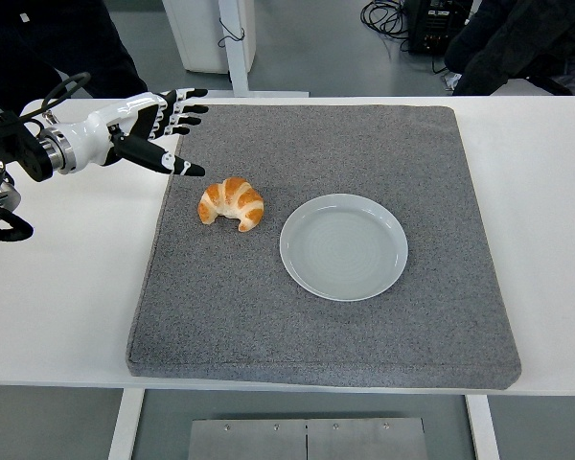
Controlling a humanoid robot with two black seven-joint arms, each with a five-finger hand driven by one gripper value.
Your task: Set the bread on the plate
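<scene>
Bread (232, 203) lies on the grey mat (268, 316), just left of the plate (343, 246) and apart from it. Your left hand (158, 129) hovers up-left of the bread, fingers spread, holding nothing: likely posed for a grasp from the side.

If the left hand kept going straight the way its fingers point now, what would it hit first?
Probably nothing on the mat: the open left hand points right, across the grey mat, passing behind the croissant. Its height above the mat is unclear.
</scene>
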